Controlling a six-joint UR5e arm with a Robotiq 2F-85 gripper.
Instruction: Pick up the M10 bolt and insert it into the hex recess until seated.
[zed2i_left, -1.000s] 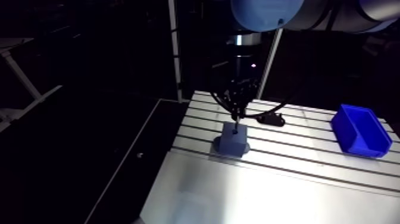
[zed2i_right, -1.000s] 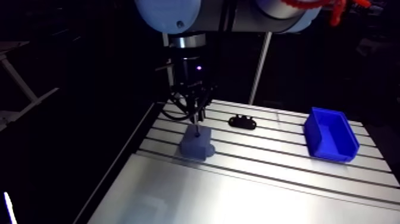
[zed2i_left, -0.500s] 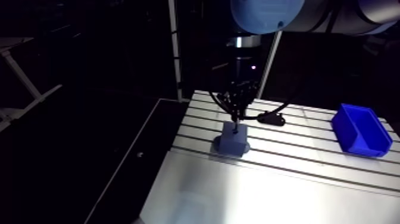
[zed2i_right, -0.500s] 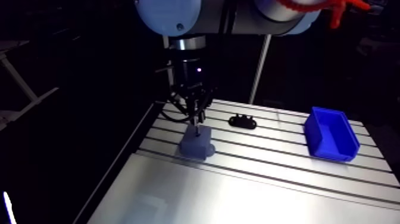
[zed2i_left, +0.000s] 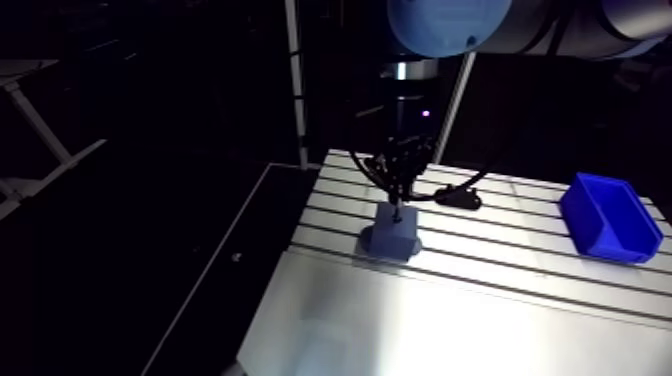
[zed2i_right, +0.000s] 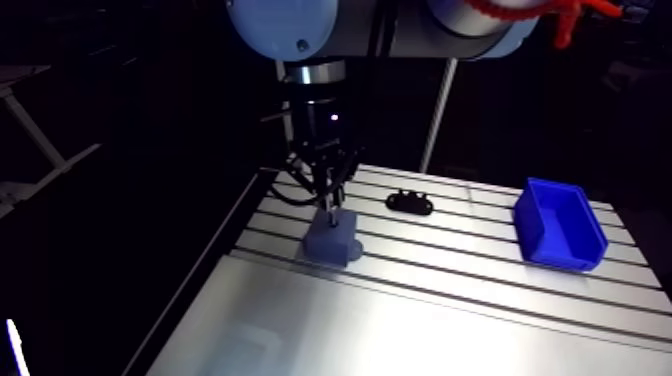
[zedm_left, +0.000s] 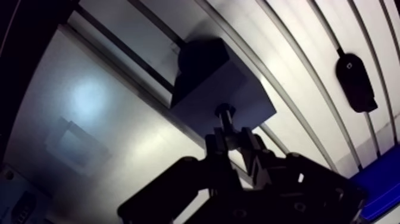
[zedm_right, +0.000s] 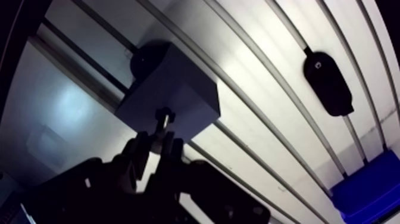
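The dark two-finger gripper (zedm_left: 233, 142) pinches the slim dark metal M10 bolt (zedm_left: 225, 118) by its shank. Its long axis runs straight out ahead of the fingertips. The bolt's far end meets the blue block-shaped fixture (zedm_left: 208, 80) directly ahead, and the recess itself is hidden.

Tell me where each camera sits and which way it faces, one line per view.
Arm view: sits off the robot, facing it, looking down across the slotted table at the blue block, black part and blue bin; the robot's own wrist and hand hang from the top edge.
Wrist view: sits on the wrist, looking down past the hand, which grips the M10 bolt over the blue block.
Shared: block, black part, bin, table slots, hand.
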